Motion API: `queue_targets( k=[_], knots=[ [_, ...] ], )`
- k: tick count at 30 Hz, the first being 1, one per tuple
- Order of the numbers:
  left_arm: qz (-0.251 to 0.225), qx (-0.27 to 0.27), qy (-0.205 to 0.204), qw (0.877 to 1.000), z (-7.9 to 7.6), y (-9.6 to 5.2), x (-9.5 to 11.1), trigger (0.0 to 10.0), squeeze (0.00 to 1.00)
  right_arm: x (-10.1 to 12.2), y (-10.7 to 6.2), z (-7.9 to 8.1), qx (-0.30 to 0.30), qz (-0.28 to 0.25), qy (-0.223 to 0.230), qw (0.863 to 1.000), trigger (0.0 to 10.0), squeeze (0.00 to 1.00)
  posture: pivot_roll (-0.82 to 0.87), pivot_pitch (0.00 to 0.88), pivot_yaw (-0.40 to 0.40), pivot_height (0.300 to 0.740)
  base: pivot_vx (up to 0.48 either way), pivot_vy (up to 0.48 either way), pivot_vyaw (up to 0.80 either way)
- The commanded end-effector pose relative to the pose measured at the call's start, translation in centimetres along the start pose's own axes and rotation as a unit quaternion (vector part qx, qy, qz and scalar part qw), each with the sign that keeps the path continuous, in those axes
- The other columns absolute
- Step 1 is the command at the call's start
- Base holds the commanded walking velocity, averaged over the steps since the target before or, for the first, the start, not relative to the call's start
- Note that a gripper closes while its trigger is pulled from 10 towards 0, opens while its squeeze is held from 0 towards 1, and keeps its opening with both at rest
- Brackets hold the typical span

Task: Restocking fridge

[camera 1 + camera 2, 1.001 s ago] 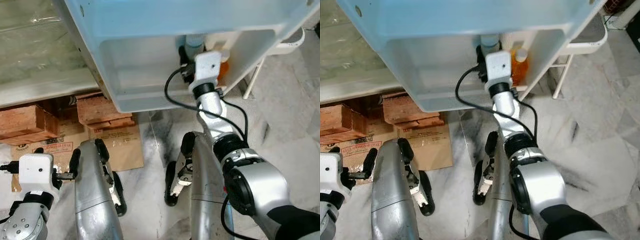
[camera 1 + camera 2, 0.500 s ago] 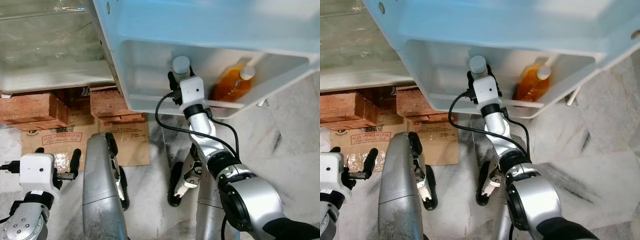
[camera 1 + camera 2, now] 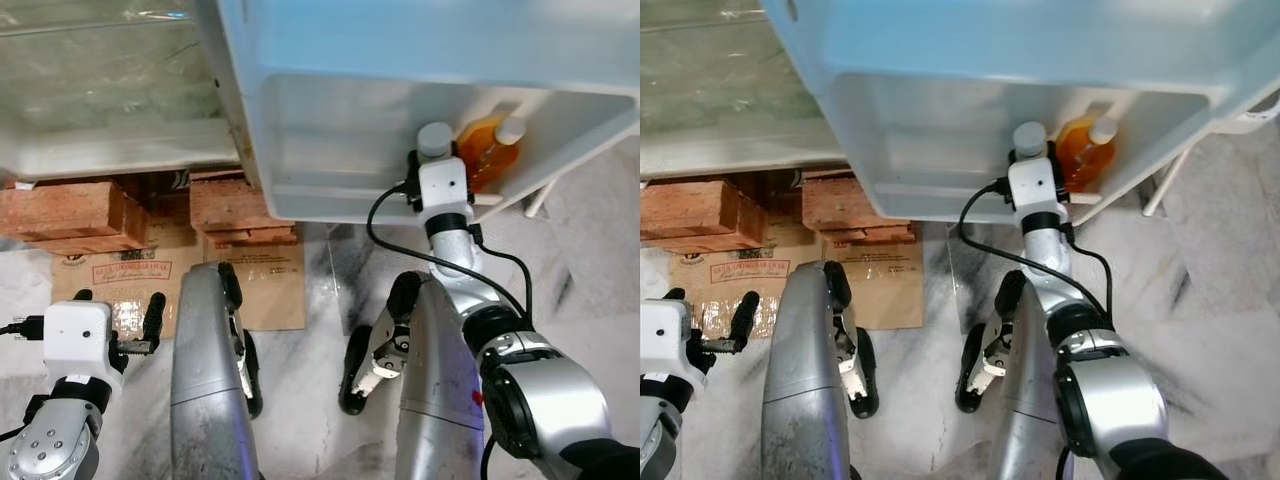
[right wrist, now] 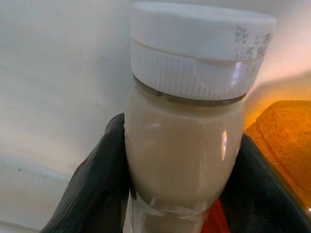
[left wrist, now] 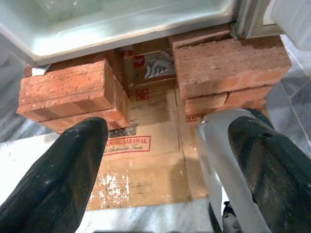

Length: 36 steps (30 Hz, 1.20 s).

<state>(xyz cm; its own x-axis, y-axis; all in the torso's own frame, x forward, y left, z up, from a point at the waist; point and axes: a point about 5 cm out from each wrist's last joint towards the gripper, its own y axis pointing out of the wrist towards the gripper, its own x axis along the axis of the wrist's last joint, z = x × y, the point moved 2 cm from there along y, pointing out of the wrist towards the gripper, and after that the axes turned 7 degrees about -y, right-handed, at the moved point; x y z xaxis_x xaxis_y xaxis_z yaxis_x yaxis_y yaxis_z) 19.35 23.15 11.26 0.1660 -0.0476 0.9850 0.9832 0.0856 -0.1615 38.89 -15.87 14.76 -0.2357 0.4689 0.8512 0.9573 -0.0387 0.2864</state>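
**Two bottles in the door shelf, one in my grip**

Two arms showing. Nearest me, my left gripper [image 5: 165, 179] is hanging low over the marble floor [image 3: 320, 300], fingers spread apart, pointing at flattened cardboard [image 5: 146, 160] and the brick stacks [image 5: 73, 94] under the fridge. Further out, my right gripper [image 4: 180, 194] is reaching up into the fridge door shelf [image 3: 330, 140], its black fingers [image 4: 92, 179] clamped around a white-capped milky bottle [image 4: 184, 141]. The bottle is standing upright inside the shelf, just beside an orange juice bottle [image 3: 488, 150] leaning in the shelf's corner.
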Motion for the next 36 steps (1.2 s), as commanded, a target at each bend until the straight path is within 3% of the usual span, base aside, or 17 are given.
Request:
queue_targets(
  k=[1, 9, 21, 22, 36],
  knots=[
    [0.027, 0.001, 0.004, 1.0, 0.3, -0.5, -1.0, 10.0, 0.0, -3.2, -1.4, -2.1, -0.05, 0.067, -0.006, 0.996, 10.0, 0.0, 0.35, 0.43, -0.015, 0.491, 0.0, 0.0, 0.0],
    [0.028, -0.004, 0.006, 1.0, 0.2, -0.1, -1.0, 10.0, 0.0, -6.3, -3.2, -4.5, -0.115, 0.144, -0.002, 0.983, 10.0, 0.0, 0.34, 0.425, -0.009, 0.491, 0.0, 0.0, 0.0],
    [0.031, -0.009, 0.007, 0.999, 0.0, 0.3, -1.1, 10.0, 0.0, -7.6, -4.0, -4.5, -0.128, 0.193, 0.033, 0.972, 10.0, 0.0, 0.33, 0.421, -0.011, 0.491, 0.0, 0.0, 0.0],
    [0.031, -0.008, 0.007, 0.999, 0.1, 0.3, -1.1, 10.0, 0.0, -7.7, -4.0, -4.6, -0.129, 0.196, 0.039, 0.971, 10.0, 1.0, 0.33, 0.422, -0.012, 0.491, 0.0, 0.0, 0.0],
    [0.033, -0.007, 0.008, 0.999, 0.1, 0.4, -1.2, 10.0, 0.0, -7.8, -4.0, -4.7, -0.13, 0.205, 0.032, 0.969, 10.0, 1.0, 0.33, 0.42, -0.011, 0.491, 0.0, 0.0, 0.0]
  ],
)
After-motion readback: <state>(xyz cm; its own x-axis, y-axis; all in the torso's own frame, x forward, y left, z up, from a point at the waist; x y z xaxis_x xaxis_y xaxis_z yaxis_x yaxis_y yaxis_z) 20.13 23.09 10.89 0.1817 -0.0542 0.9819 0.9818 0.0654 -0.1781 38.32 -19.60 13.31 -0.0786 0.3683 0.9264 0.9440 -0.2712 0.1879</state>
